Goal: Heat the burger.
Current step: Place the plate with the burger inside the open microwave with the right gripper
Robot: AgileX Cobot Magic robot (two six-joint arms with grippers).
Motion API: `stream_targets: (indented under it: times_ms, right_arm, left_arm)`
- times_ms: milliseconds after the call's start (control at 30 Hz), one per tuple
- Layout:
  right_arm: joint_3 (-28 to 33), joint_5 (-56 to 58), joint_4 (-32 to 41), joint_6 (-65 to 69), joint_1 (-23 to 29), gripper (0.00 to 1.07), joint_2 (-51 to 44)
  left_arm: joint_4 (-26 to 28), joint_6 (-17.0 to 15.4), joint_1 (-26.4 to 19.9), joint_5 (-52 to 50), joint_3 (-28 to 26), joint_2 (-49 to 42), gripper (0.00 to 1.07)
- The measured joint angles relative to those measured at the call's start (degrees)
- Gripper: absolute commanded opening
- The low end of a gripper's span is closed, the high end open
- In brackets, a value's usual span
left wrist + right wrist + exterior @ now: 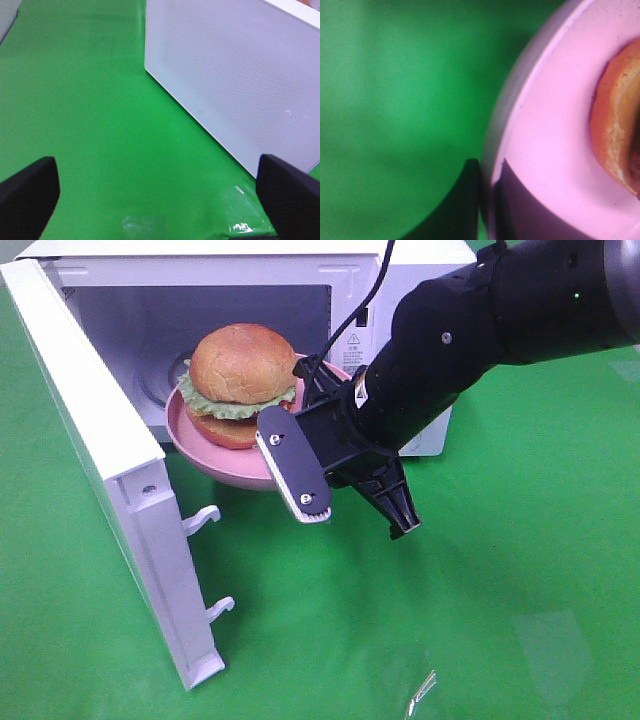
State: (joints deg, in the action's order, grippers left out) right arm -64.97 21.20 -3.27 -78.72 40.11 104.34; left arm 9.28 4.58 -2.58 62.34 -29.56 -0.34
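Note:
The burger [243, 365], with its golden bun, green lettuce and dark patty, sits on a pink round dish [215, 465]. The dish hangs at the mouth of the open white microwave [400, 280], its far part over the cavity floor. My right gripper [312, 375] is shut on the dish's right rim. The right wrist view shows that grip close up: the gripper [487, 200], the pink dish [545, 150] and the bun's edge [615, 125]. My left gripper [160, 200] is open above the green cloth, with nothing between its black fingertips [30, 195]. It is out of the exterior high view.
The microwave door [100, 460] stands swung out to the left, latch hooks [205, 518] facing the cavity. Its white outer face [235, 75] lies just ahead of my left gripper. A green cloth [500, 590] covers the table. A small clear scrap [422, 692] lies near the front.

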Motion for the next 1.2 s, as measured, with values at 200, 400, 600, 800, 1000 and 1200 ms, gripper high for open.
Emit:
stream_targets:
  times_ms: [200,400,600,800,1000,1200]
  right_arm:
    - [-0.69,0.0,0.0,0.06,0.11,0.0,0.4]
    - [-1.55,0.46,0.0,0.17,0.11,0.0,0.92]
    - [-4.76,0.74,0.0,2.69,0.23,0.0,4.01]
    - [-5.61,1.09,0.0,2.81,0.23,0.0,4.64]
    - [-5.79,0.57,0.06,2.86,0.23,0.0,5.73]
    - [-7.22,1.2,0.11,2.92,0.23,0.0,6.59]
  left_arm:
    - [0.0,0.0,0.0,0.0,0.0,0.0,1.0]
    - [0.0,0.0,0.0,0.0,0.0,0.0,1.0]
    - [0.0,0.0,0.0,0.0,0.0,0.0,1.0]
    - [0.0,0.0,0.0,0.0,0.0,0.0,1.0]
    - [0.0,0.0,0.0,0.0,0.0,0.0,1.0]
    - [0.0,0.0,0.0,0.0,0.0,0.0,1.0]
